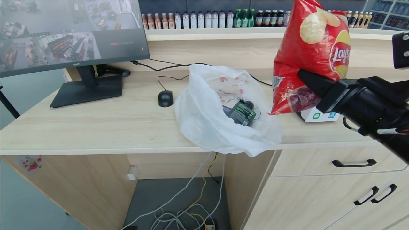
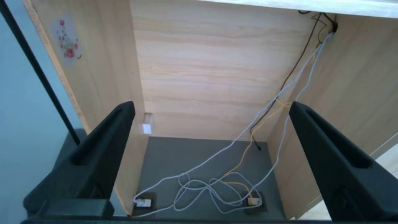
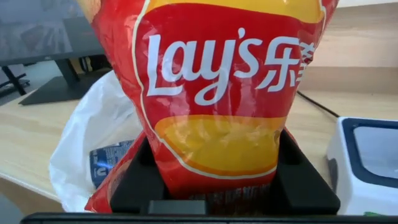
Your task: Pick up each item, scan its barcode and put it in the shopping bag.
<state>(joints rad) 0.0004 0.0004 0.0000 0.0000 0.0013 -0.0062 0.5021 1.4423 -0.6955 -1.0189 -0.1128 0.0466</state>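
Observation:
My right gripper (image 1: 302,88) is shut on the lower part of a red chip bag (image 1: 311,51), holding it upright above the counter's right side, just right of the white shopping bag (image 1: 211,118). The right wrist view has the chip bag (image 3: 217,93) squeezed between both fingers (image 3: 134,180). The shopping bag lies open on the counter with a dark green item (image 1: 242,112) inside; a blue can (image 3: 109,162) also shows in it. A white barcode scanner (image 1: 319,115) sits below and behind the chips. My left gripper (image 2: 208,162) hangs open beneath the counter, holding nothing.
A monitor (image 1: 70,32) on its stand and a black mouse (image 1: 165,98) occupy the wooden counter's (image 1: 96,127) left half. Cables (image 2: 211,186) hang and coil in the recess under the counter. Drawers with black handles (image 1: 353,164) are at lower right. Bottles (image 1: 207,19) line the back shelf.

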